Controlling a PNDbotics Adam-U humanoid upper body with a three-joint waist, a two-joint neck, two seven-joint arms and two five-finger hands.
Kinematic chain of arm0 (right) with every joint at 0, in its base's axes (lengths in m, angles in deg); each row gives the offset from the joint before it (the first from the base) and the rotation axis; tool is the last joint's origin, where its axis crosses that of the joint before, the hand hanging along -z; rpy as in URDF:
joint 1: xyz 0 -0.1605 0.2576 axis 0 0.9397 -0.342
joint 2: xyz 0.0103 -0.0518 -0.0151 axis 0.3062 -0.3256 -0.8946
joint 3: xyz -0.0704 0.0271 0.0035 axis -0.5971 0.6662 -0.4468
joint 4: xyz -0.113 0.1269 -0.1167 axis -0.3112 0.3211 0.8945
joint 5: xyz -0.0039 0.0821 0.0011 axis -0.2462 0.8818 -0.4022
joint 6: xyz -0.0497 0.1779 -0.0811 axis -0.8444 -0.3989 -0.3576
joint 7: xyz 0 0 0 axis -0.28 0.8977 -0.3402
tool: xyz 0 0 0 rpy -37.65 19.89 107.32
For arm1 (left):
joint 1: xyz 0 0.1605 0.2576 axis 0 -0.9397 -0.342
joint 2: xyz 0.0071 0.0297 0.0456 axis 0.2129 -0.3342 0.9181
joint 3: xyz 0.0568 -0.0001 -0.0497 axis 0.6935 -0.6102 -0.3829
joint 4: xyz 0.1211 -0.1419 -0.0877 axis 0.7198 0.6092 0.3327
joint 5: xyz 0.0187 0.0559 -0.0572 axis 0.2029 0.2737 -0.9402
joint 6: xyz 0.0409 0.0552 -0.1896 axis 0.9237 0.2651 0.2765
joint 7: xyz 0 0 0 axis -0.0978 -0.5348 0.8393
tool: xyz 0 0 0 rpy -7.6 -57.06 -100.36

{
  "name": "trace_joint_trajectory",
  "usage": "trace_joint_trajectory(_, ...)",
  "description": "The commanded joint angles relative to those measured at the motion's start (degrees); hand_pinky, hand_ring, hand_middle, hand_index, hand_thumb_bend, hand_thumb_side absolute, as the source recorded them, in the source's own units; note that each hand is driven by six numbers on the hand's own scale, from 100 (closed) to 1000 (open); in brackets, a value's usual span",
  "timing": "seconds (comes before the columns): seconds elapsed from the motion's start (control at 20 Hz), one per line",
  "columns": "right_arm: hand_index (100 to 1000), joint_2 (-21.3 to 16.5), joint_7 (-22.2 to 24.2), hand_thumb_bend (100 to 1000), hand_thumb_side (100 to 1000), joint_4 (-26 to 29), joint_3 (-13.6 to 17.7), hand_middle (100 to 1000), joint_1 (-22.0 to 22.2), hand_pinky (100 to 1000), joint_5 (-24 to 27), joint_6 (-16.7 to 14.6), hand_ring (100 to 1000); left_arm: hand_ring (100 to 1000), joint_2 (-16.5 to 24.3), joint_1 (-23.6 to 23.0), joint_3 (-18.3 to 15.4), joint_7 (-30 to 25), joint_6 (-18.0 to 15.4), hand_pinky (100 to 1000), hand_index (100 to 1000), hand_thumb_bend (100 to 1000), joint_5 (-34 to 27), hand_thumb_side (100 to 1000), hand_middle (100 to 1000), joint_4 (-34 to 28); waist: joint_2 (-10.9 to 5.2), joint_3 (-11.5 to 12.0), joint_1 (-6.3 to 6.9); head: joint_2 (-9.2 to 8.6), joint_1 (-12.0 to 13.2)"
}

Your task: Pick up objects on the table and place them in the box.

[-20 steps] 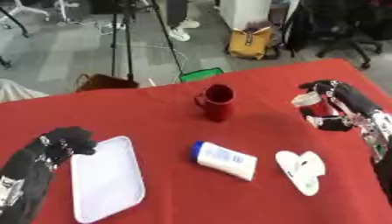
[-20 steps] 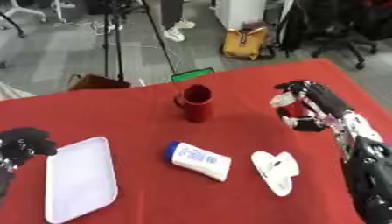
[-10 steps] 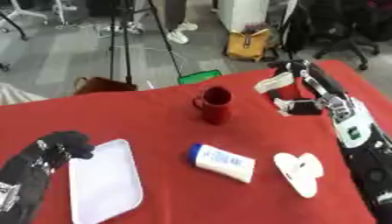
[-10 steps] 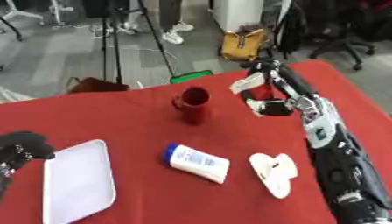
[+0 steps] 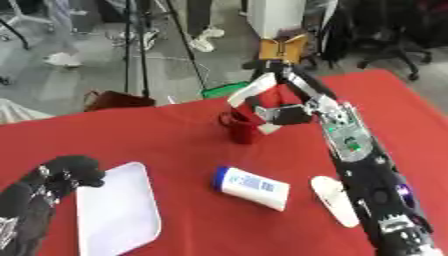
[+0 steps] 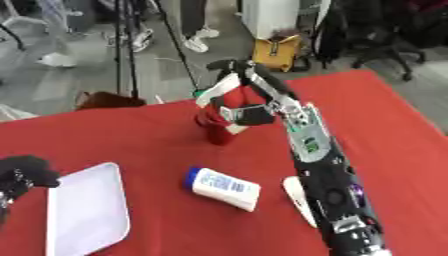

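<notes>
red table (image 5: 175, 135) holds one mug (image 5: 242, 126), bottle (image 5: 252, 186), tray (image 5: 115, 212); right hand (image 5: 282, 102) carrying a red and white object past mug, left hand (image 5: 63, 174) curled.

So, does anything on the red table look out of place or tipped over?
Only the white bottle: it lies on its side in the middle of the table. The red mug stands upright with the right hand carrying a red and white object past it, and the white tray lies flat. No spill shows.

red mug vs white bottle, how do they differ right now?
The red mug stands upright; the white bottle lies on its side. The mug is at the right hand, which is carrying a red and white object past it; the bottle lies nearer the camera, untouched. Both rest on the red table.
</notes>
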Motion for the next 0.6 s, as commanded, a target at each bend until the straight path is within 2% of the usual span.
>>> trace_joint_trajectory(0.05, 867, 4.19, 10.81, 189, 100, 1.58, -0.66, 534, -1.61, 234, 0.13, -6.58, 412, 721, 0.32, 0.88, 0.31, -0.41, -0.16, 702, 824, 412, -0.59, 1000, 720, -1.23, -0.90, 0.54, 0.02, -0.87, -0.70)
trace_joint_trajectory(0.2, 867, 7.64, 13.18, 186, 100, 1.22, -1.07, 538, -1.84, 237, -1.59, -7.06, 414, 724, 0.23, 1.09, 0.58, -0.60, -0.18, 702, 824, 412, -0.90, 1000, 723, -1.23, -0.83, 1.38, 0.18, -1.09, -1.37)
trace_joint_trajectory(0.4, 868, 12.64, 15.61, 174, 100, 0.26, -1.30, 540, -1.32, 240, -5.95, -9.49, 415, 728, 0.11, 1.35, 0.95, -0.84, -0.19, 702, 823, 412, -1.25, 1000, 727, -1.23, -0.69, 2.53, 0.38, -1.31, -2.20)
trace_joint_trajectory(0.6, 870, 15.58, 16.65, 164, 100, 0.28, -1.45, 539, 0.56, 242, -8.99, -10.54, 415, 730, 0.11, 1.52, 1.08, -0.85, -0.25, 702, 823, 411, -1.47, 1000, 730, -1.23, -0.52, 3.09, 0.45, -1.46, -2.61)
